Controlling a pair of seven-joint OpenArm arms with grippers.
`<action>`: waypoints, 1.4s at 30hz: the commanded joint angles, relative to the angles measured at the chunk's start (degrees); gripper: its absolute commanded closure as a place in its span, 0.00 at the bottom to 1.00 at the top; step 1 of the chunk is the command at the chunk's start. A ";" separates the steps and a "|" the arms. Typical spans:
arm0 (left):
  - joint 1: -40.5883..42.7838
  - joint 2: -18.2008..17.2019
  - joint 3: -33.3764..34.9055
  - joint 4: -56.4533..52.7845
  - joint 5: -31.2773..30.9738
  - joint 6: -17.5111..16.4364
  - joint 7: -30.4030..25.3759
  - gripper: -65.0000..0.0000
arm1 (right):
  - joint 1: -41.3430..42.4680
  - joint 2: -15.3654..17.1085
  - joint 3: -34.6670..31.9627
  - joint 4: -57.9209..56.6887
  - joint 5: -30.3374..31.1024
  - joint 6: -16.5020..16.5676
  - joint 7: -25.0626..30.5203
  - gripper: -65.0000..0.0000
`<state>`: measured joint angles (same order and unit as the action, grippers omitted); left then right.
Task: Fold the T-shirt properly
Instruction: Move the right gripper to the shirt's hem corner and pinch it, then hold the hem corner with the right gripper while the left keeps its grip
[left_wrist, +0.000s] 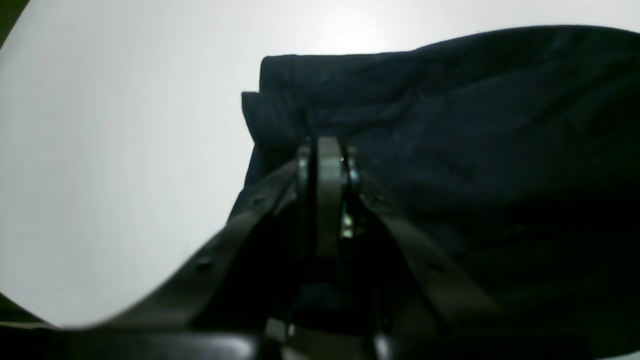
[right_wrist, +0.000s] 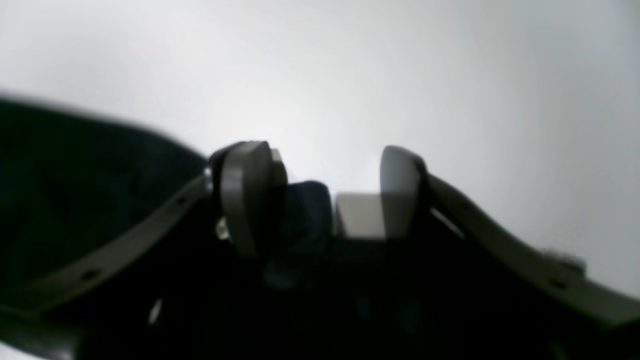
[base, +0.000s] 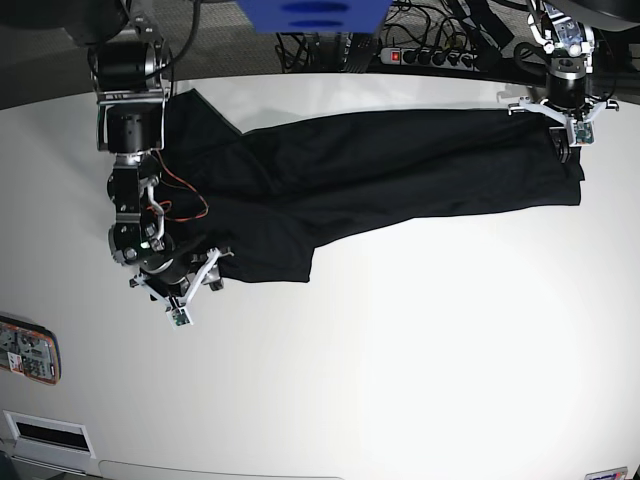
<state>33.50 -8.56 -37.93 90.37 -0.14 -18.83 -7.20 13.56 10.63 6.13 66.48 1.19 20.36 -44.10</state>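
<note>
While stretched across the white table (base: 400, 350): T-shirt (base: 380, 180) lies unfolded.
Left gripper (left_wrist: 327, 150): clamped on the shirt's edge.
Right gripper (right_wrist: 320, 195): jaws apart, cloth between them.

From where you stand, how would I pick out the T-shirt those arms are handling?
Start at the big white table. Across its far half, a black cloth stretches between the two arms: that is the T-shirt. It is the only large dark, limp thing there; the small printed card at the table's edge is flat and colourful.
</note>
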 joint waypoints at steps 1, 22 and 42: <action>0.22 -0.63 -0.27 1.02 -0.69 0.32 -1.19 0.96 | 0.64 0.49 -0.11 2.49 -1.50 0.52 -2.72 0.49; 0.22 -0.63 -0.18 1.02 -0.69 0.32 -1.19 0.96 | 0.64 0.31 -0.46 12.69 -1.50 0.78 -8.69 0.98; 0.57 -0.63 -0.18 1.02 -0.69 0.32 -1.19 0.96 | 0.72 0.05 -0.11 -1.12 -1.24 0.61 -3.33 0.35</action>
<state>33.69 -8.58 -37.91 90.37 -0.16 -18.83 -7.09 14.06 10.46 6.11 65.49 1.50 21.02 -45.41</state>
